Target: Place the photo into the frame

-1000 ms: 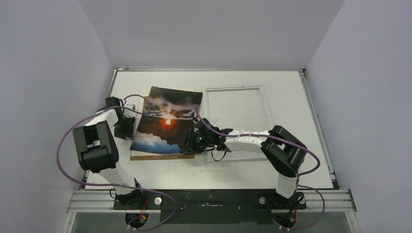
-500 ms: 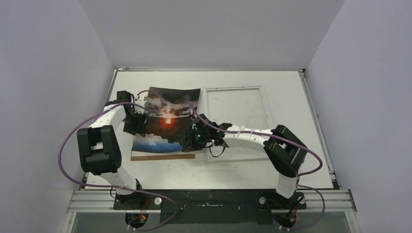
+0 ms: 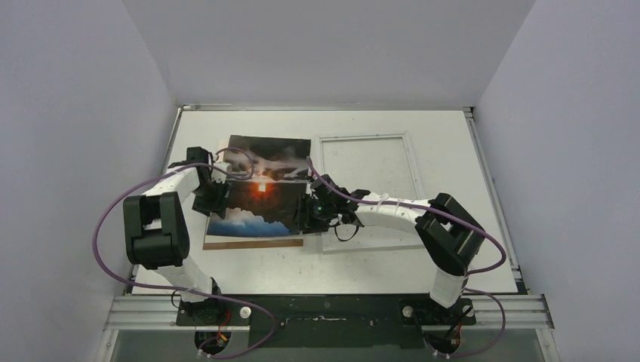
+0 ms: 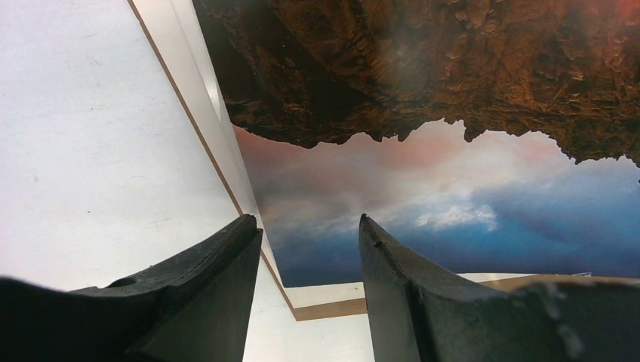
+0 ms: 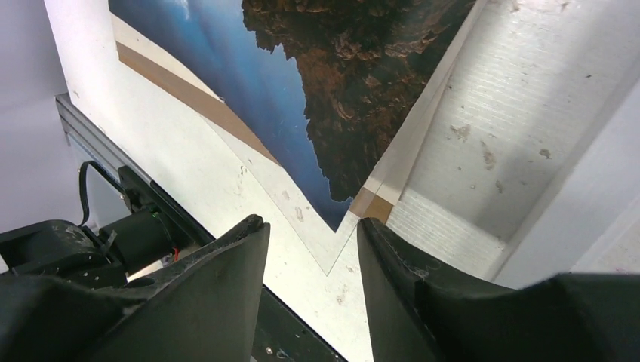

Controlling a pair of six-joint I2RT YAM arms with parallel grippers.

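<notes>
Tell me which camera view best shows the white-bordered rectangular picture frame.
Top external: the white-bordered rectangular picture frame shows nearly whole, with one near corner behind the right arm. The right wrist view catches only a stretch of border; the left wrist view shows none.

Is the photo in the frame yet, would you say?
Out. The photo sits left of the frame, atop a brown board.

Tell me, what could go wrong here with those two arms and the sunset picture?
1. The photo is thin, and both the left gripper and right gripper hover open at its edges; an uneven pinch might crease it.
2. It lies on a brown board, which might get grabbed along with it.
3. The right arm crosses above the frame and might nudge it.
</notes>
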